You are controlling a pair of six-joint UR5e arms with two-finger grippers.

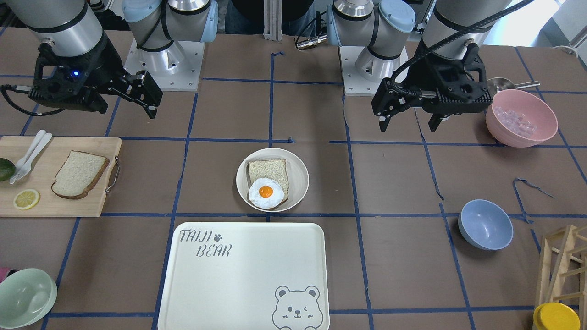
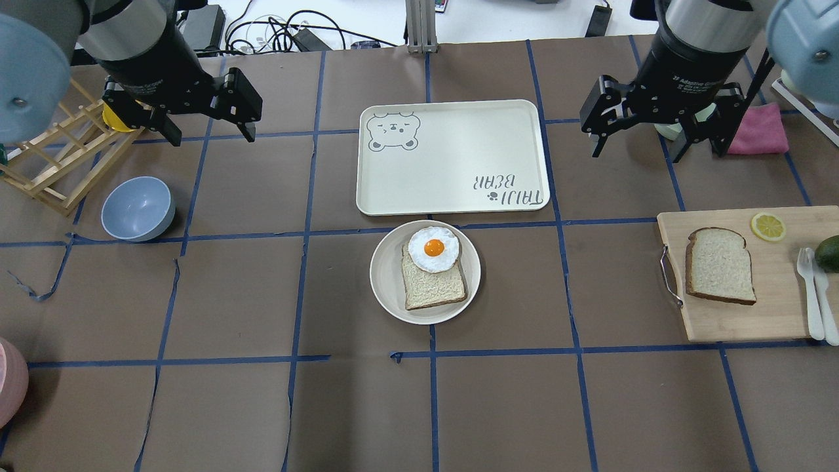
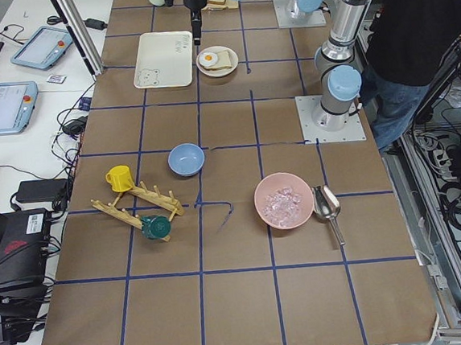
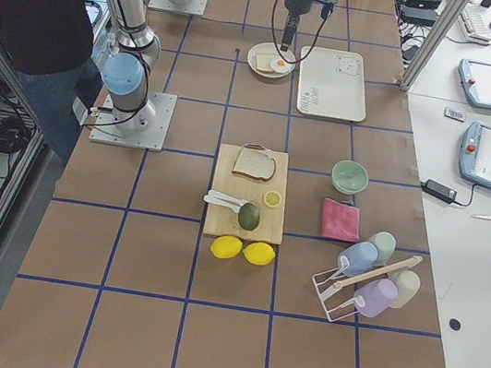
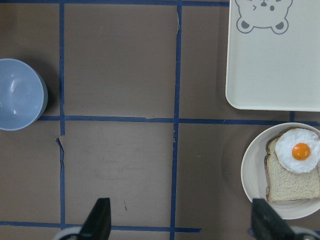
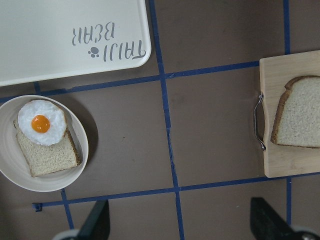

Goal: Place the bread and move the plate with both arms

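Brown paper covers the table [image 2: 249, 406], ruled into squares by blue tape. In the side views white benches with two touch-screen pendants [image 3: 3, 108] and loose cables run along its far edge, and a person [image 4: 31, 1] in a black shirt stands by the arm bases.

Counted: two slices, three bowls, one plate, one tray, one board. The bread [image 2: 720, 265], large and dark-crusted, lies flat on the wooden board [image 2: 773, 314] at the right middle of the overhead view. It shares the board with a lemon slice [image 2: 768, 226], an avocado [image 2: 829, 252] and a white fork and spoon [image 2: 813, 288]. The plate [image 2: 387, 282] sits at the centre of that view, just below the bear tray [image 2: 459, 157], which holds nothing. On the plate lies the smaller slice [image 2: 436, 288] with a fried egg [image 2: 432, 249] on its upper end.

The pink bowl [image 1: 513, 137], upper right of the front view, holds clear cubes [image 1: 513, 117]. The blue bowl [image 2: 136, 208] and the green bowl [image 1: 25, 295] hold nothing.

The left gripper [image 2: 211, 131] hangs at the upper left of the overhead view and the right gripper [image 2: 636, 152] at the upper right. Each has its fingers spread apart and grips nothing, above the table and well apart from bread and plate
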